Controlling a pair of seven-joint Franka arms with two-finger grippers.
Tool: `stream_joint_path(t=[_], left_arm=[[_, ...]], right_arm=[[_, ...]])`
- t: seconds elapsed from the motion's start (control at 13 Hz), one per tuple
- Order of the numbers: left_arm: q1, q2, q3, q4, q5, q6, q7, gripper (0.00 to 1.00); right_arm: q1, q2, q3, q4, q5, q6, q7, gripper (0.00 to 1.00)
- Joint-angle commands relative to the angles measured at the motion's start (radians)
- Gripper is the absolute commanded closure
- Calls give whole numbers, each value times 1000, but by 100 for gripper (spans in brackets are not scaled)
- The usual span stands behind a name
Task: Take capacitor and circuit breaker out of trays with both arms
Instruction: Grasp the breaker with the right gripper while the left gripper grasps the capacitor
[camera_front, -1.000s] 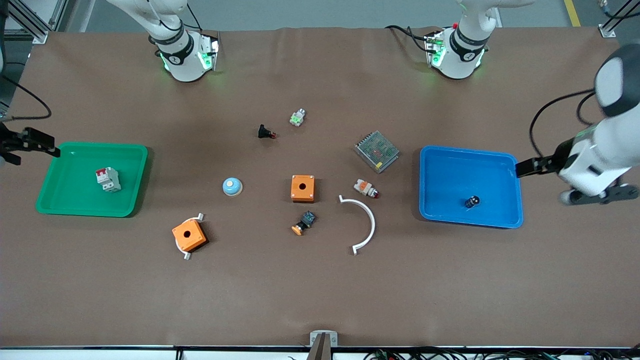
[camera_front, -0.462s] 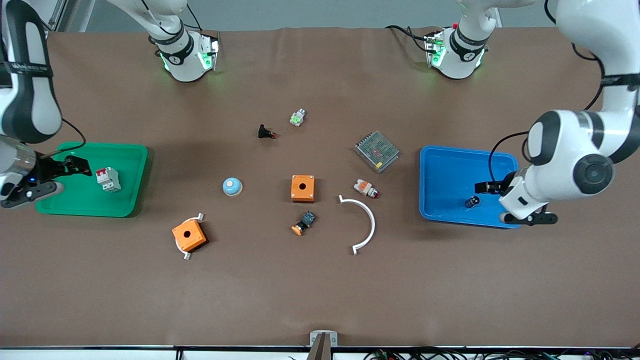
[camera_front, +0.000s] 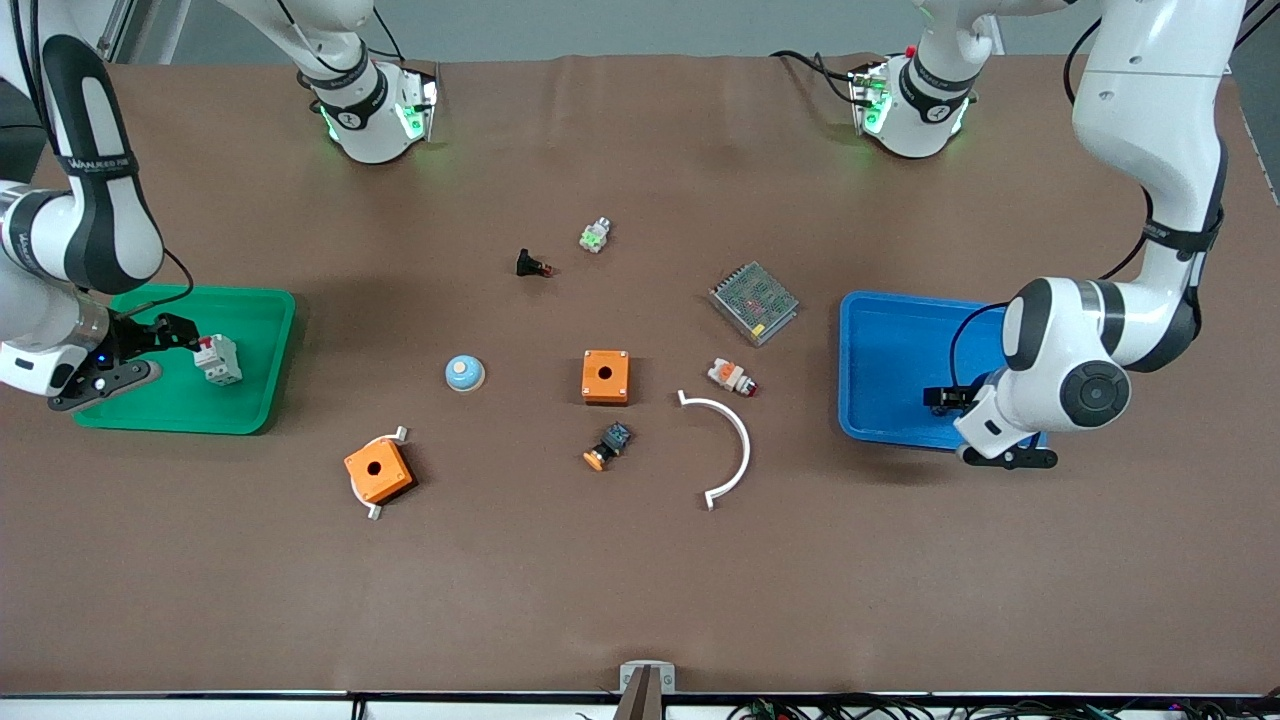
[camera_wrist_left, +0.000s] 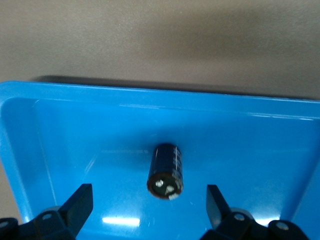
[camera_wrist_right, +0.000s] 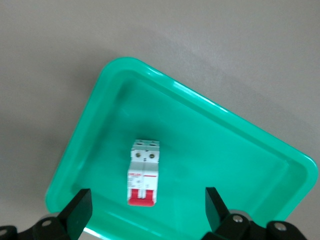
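The capacitor (camera_wrist_left: 166, 171), a dark cylinder with a shiny end, stands upright in the blue tray (camera_wrist_left: 90, 130). My left gripper (camera_wrist_left: 148, 201) is open and still above that tray, with the capacitor just ahead of the gap between its fingertips. In the front view the left gripper (camera_front: 941, 397) is over the blue tray (camera_front: 885, 345) and hides the capacitor. The breaker (camera_wrist_right: 143, 172), white with red levers, lies in the green tray (camera_wrist_right: 225, 150). My right gripper (camera_wrist_right: 147, 204) is open well above it. In the front view the right gripper (camera_front: 180, 337) is beside the breaker (camera_front: 219, 359) in the green tray (camera_front: 255, 340).
Between the trays lie two orange boxes (camera_front: 605, 376) (camera_front: 378, 470), a blue dome (camera_front: 464, 373), a white arc (camera_front: 735, 440), a mesh-topped unit (camera_front: 754, 302), a black-blue button with orange cap (camera_front: 608, 445), a white-orange part (camera_front: 731, 376) and a black part with red tip (camera_front: 531, 265).
Both arms swung in from the table's ends. The left gripper came down above the capacitor in the blue tray, the right gripper well above the breaker in the green tray.
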Motion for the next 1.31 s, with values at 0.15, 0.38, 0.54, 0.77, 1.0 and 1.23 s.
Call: stream_joint_path(t=[0.15, 0.38, 0.54, 0.77, 1.0, 1.23], left_arm=[[1, 12, -2, -5, 15, 27, 8, 10], [0, 9, -3, -28, 15, 47, -1, 34], [-2, 9, -3, -28, 13, 47, -7, 49], [-2, 9, -3, -28, 6, 47, -9, 67], [0, 0, -5, -7, 0, 42, -26, 89], [-35, -2, -17, 135, -83, -28, -105, 99]], right_arm=[[-36, 39, 14, -127, -25, 201, -23, 0], [-39, 64, 14, -136, -25, 213, -25, 0], [-66, 104, 14, -138, -25, 271, -31, 1], [-93, 130, 16, -139, -25, 301, -63, 33], [-82, 129, 19, -136, -25, 292, -59, 79], [-62, 113, 25, -124, -18, 256, -49, 97]])
